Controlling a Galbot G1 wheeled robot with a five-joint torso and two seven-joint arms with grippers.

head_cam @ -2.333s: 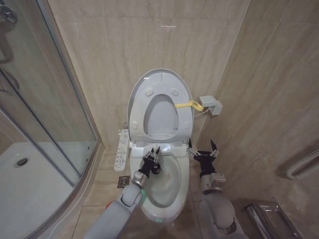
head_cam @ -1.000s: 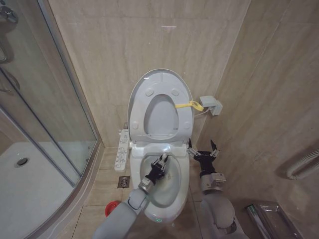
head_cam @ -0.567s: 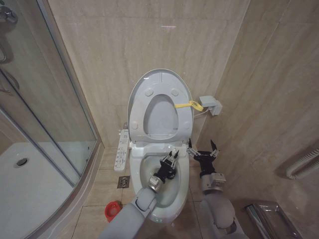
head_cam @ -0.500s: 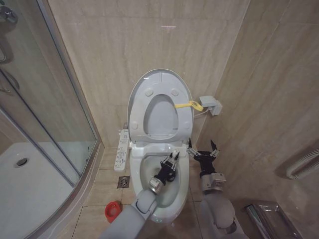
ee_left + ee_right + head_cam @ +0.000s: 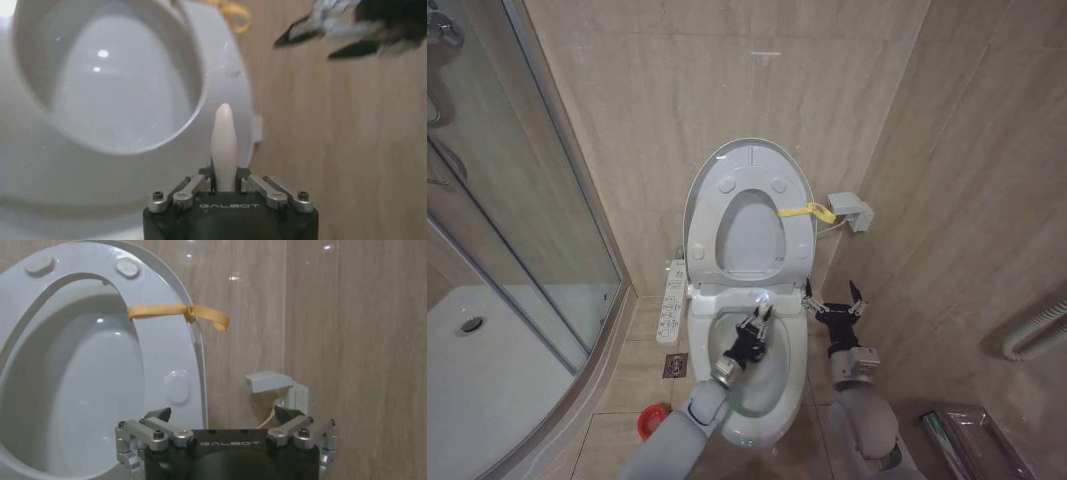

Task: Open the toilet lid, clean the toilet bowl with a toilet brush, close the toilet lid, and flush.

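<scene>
The toilet bowl (image 5: 762, 385) sits against the far tiled wall, its rim an open white oval. The toilet lid (image 5: 749, 208) stands upright behind it, leaning on the wall, its yellow strap loop (image 5: 808, 211) hanging at the right edge. The left gripper (image 5: 755, 325) is down over the far part of the bowl, fingers clenched on the toilet brush (image 5: 223, 145), whose thin white handle runs out along the gripper's own line. The brush head I can't make out. The right gripper (image 5: 831, 298) waits just right of the bowl, fingers spread, holding nothing, and is nearer the strap.
</scene>
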